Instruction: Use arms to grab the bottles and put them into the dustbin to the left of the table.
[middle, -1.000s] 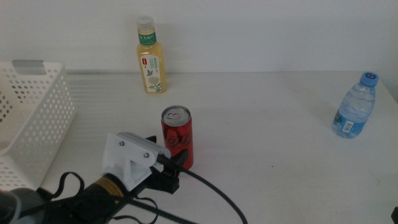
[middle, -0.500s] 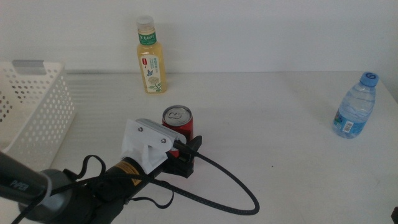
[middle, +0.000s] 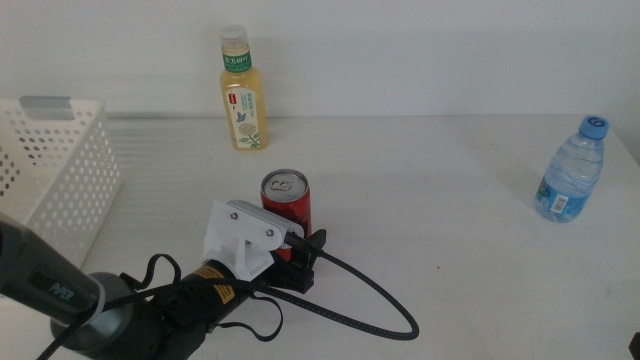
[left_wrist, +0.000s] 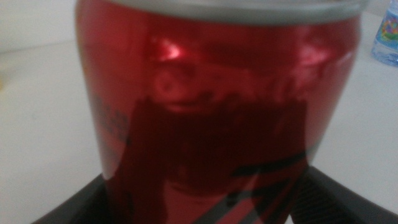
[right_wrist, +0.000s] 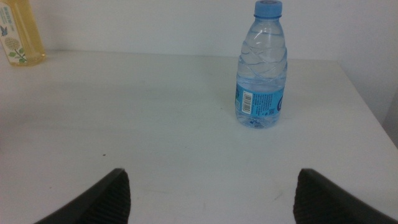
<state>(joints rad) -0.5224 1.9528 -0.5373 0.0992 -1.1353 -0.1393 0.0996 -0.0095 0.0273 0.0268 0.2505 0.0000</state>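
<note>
Left tool (middle: 303, 243) has advanced since a second ago and is now straddling the can (middle: 286, 200) at table (middle: 450, 260) centre, jaws spread either side, not yet clamping. Right tool (right_wrist: 211, 193) is waiting agape, bottle (right_wrist: 262, 65) at its 12 o'clock. Closing looks next; bin (middle: 55, 170) is lying at 9 o'clock.

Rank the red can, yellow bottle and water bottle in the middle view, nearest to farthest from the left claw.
1. Red can: between the left claw's jaws, mid-table.
2. Yellow bottle: upright at the table's far edge, beyond the can.
3. Water bottle: far right side, clearly farthest.
</note>
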